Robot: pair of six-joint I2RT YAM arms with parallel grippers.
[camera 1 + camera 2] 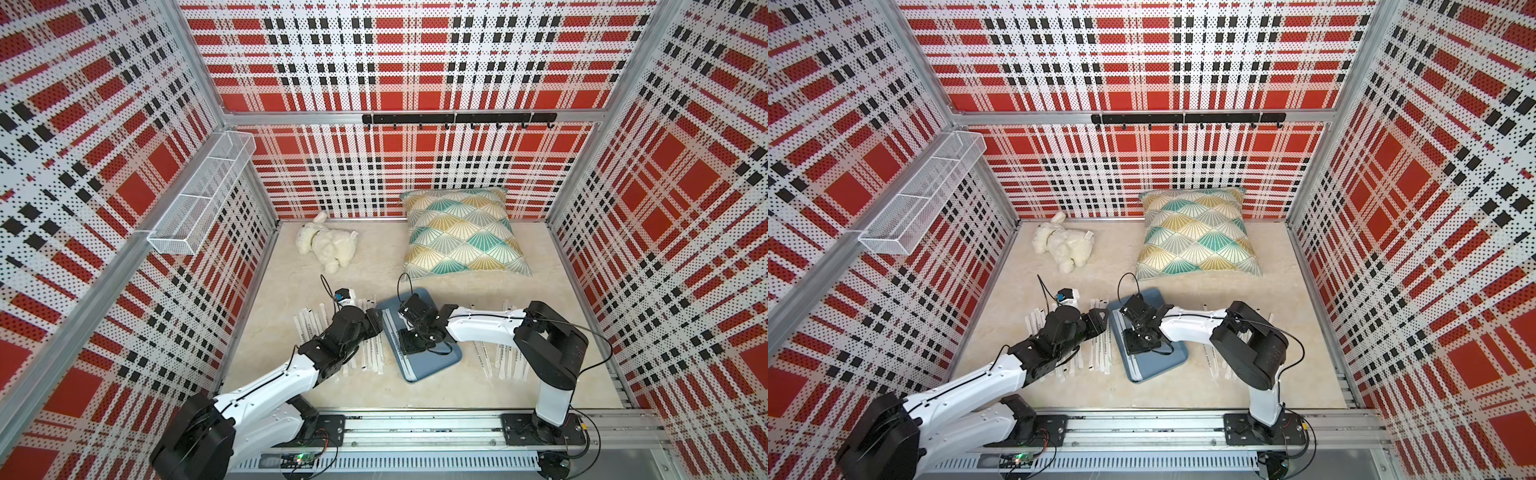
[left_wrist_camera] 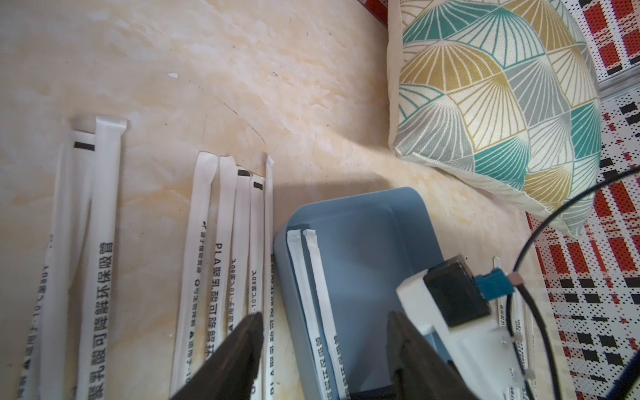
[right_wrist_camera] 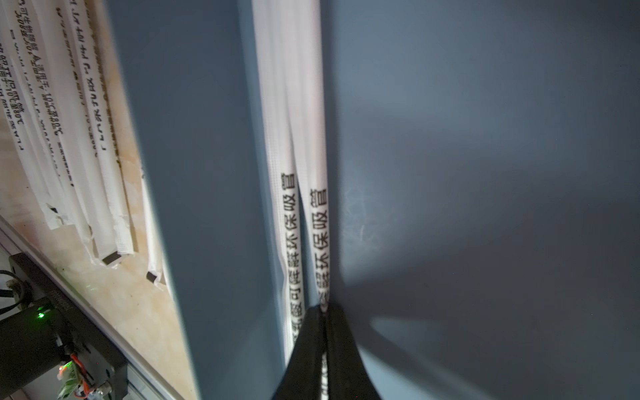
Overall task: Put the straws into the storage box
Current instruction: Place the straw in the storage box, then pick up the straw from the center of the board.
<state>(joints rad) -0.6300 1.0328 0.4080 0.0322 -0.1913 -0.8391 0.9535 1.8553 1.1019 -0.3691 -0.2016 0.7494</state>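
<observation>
Right pincer [image 3: 325,310], jaws pressed together on one paper-wrapped straw [image 3: 317,225], sits low inside the slate-blue storage box [image 3: 485,173]. That straw lies along the box's left wall, touching a second straw [image 3: 289,225]; these two are the only ones seen inside. Left pincer [image 2: 327,329], jaws apart and holding nothing, hovers over the box's left rim. Outward on the cream table [image 1: 374,395], loose straws [image 1: 370,353] lie in a row just left of the box, and more straws [image 1: 505,365] lie to its right, partly under the right arm. At the far side rest a white plush dog [image 1: 328,243] and a patterned cushion [image 1: 461,232]. The task looks early: two straws are in and most remain outside.
</observation>
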